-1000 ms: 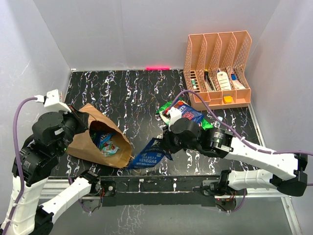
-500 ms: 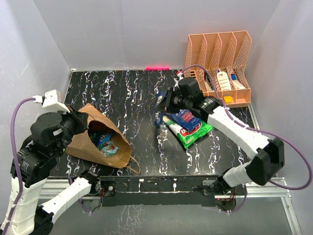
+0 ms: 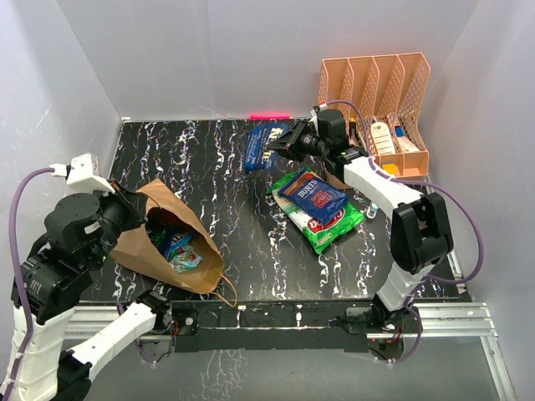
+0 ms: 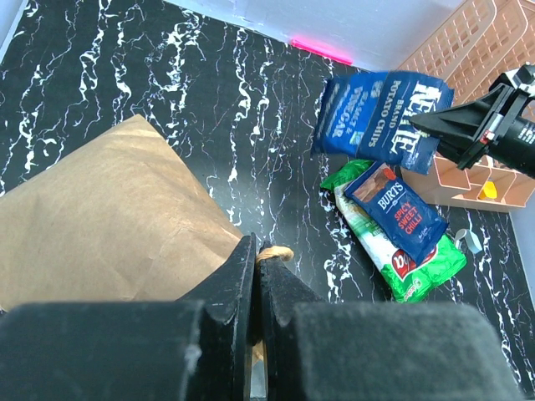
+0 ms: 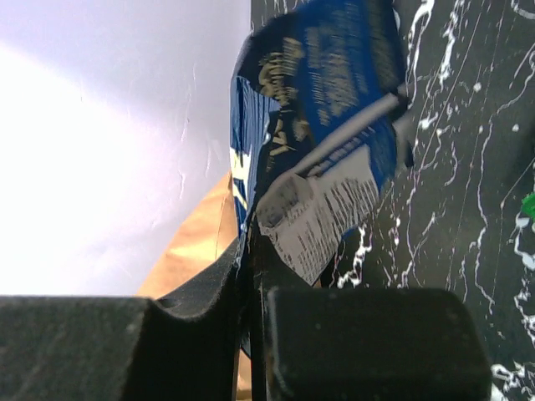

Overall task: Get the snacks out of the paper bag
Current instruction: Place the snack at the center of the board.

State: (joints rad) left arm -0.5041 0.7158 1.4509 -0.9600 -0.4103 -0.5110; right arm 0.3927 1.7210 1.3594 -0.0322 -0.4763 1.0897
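The brown paper bag (image 3: pixel 159 238) lies on its side at the left, mouth toward the front. A teal-green packet (image 3: pixel 178 248) shows inside it. My left gripper (image 3: pixel 134 209) is shut on the bag's upper edge; the left wrist view shows it (image 4: pixel 257 251) pinching a twisted paper handle (image 4: pixel 276 250). My right gripper (image 3: pixel 281 144) is shut on a dark blue chip packet (image 3: pixel 260 144) and holds it above the back of the table; in the right wrist view (image 5: pixel 249 242) it grips the packet's (image 5: pixel 322 92) edge. A large green packet (image 3: pixel 328 224) lies mid-table with a smaller dark blue packet (image 3: pixel 313 195) on it.
An orange slotted file rack (image 3: pixel 376 117) with small bottles and tubes stands at the back right, just behind the right arm. White walls close in the table's back and both sides. A pink strip (image 3: pixel 269 116) marks the back edge.
My right arm has carried the dark blue chip packet from the front of the table by the bag's mouth up to the back centre. The left gripper has stayed on the bag.
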